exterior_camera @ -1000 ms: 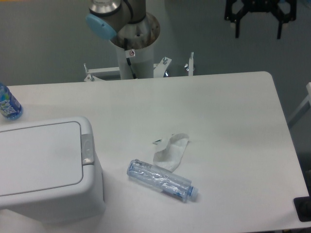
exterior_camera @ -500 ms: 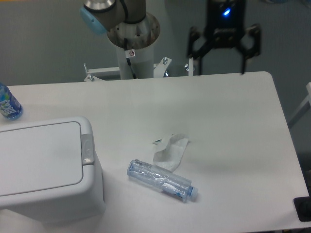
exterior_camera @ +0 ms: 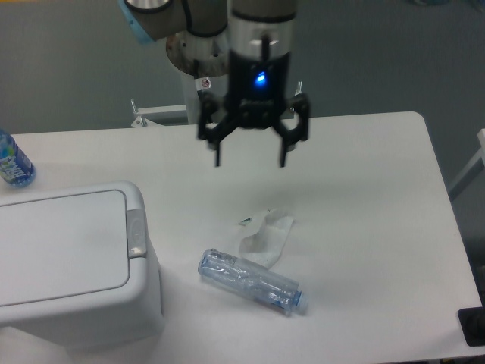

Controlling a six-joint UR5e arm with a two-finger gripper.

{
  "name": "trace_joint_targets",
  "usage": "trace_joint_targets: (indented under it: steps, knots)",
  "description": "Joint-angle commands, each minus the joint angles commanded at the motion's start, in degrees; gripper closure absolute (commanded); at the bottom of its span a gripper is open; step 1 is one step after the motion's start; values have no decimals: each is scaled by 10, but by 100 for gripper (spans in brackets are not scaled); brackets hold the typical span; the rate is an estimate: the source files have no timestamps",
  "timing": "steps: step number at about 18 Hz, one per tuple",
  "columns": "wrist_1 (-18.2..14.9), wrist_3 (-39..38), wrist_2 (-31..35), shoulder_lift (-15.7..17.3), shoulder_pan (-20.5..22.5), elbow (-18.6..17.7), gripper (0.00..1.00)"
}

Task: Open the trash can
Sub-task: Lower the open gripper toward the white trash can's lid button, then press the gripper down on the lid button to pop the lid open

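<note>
Gripper [exterior_camera: 251,162] above the table's middle, fingers spread wide, holding nothing.
Below it lie a crumpled tissue [exterior_camera: 266,233] and a clear plastic bottle [exterior_camera: 252,281]; the trash can [exterior_camera: 72,262] sits front-left, lid shut.

Pretty even, cool overhead light, nothing harsh. The white tabletop [exterior_camera: 364,197] looks bright but not blown out. Shadows are soft and faint. The whole frame is a bit soft and grainy, and the gripper [exterior_camera: 250,161] shows slight blur, with a blue LED glowing.
</note>
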Motion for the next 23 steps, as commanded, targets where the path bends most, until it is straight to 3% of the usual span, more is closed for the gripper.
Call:
trace_joint_targets:
  steps: [3,8,23]
  knots:
    - [10,-14,0,-18,-33,3,0]
    - [25,-18,0,-35,-52,4,0]
    - [29,-15,1,-58,-62,10,0]
